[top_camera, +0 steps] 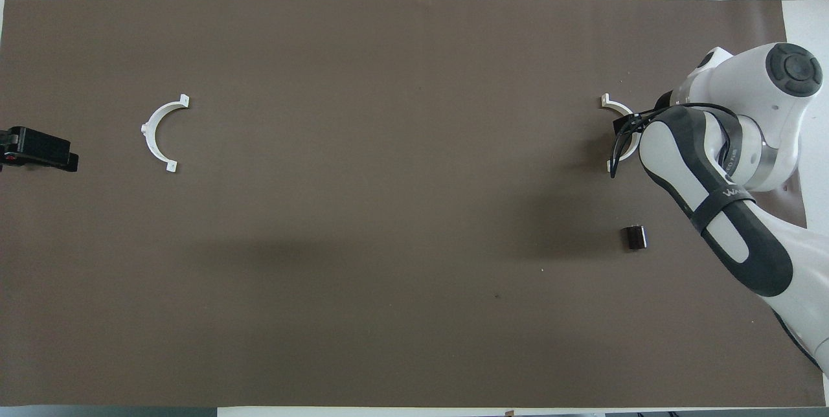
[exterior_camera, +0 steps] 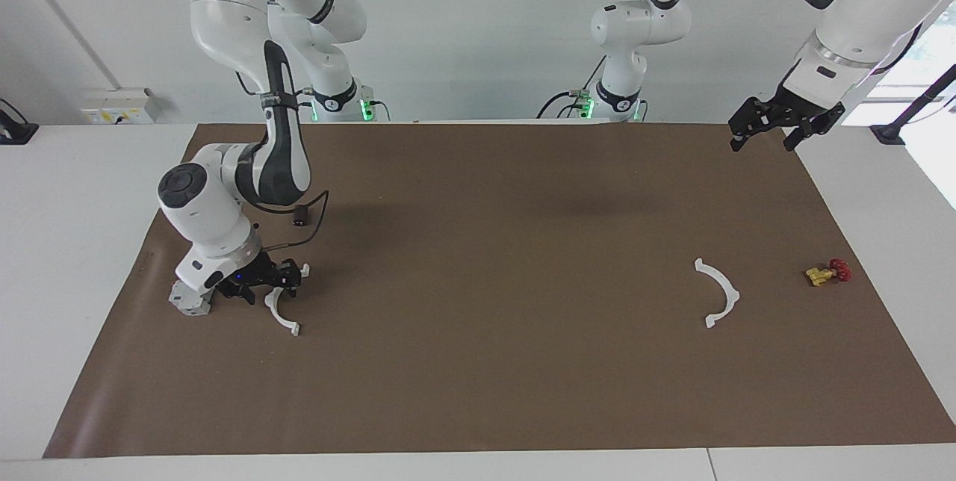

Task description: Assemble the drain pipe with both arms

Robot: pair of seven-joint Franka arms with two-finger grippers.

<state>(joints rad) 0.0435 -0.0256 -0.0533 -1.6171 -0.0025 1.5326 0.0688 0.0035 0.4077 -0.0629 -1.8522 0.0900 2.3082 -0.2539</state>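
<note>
Right pincer (exterior_camera: 263,288) low at half-ring (exterior_camera: 282,311) (grey block (exterior_camera: 188,301) beside)

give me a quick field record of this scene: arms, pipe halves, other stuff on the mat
right gripper: low over the middle of one pipe half, at the right arm's end of the mat
left gripper: raised over the middle of the mat's edge at its own end, waiting
other pipe half: flat on the mat, untouched, at the left arm's end
halves: far apart, not joined
grey block: beside the right gripper
yellow valve: beside the other pipe half
dark small object: on the mat, nearer the robots than the first half
</note>
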